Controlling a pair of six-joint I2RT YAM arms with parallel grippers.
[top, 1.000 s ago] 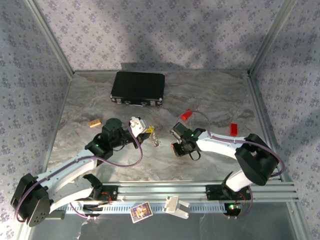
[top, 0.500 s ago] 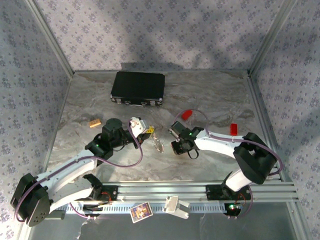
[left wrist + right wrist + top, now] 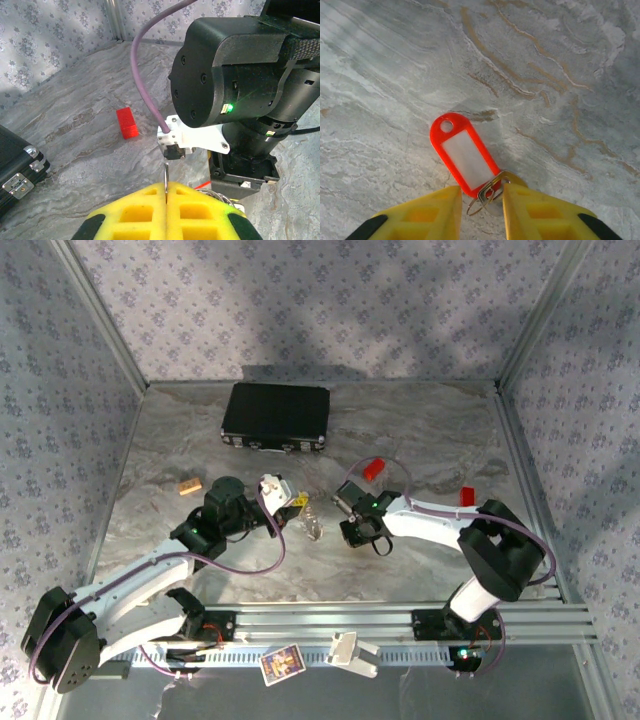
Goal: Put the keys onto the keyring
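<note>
My left gripper (image 3: 166,186) is shut on a thin silvery ring of the keyring (image 3: 166,172), seen edge-on; more silver loops (image 3: 221,198) show beside the right finger. From above, the keyring (image 3: 314,526) hangs off the left gripper (image 3: 298,504). My right gripper (image 3: 481,194) points down at the table, open. The red key (image 3: 465,154), a red plastic tag with a white label, lies flat with its small metal ring and blade end between the yellow fingers (image 3: 427,212). In the top view the right gripper (image 3: 353,533) sits just right of the keyring. The green key is out of view.
A black case (image 3: 276,417) lies at the back. One red block (image 3: 372,468) is behind the right wrist, another (image 3: 466,497) further right. A small wooden block (image 3: 188,485) lies to the left. A card (image 3: 281,663) and a white part (image 3: 350,651) rest on the front rail.
The right gripper has shifted slightly, still close to the left gripper and the hanging keyring. The left arm has stayed put.
</note>
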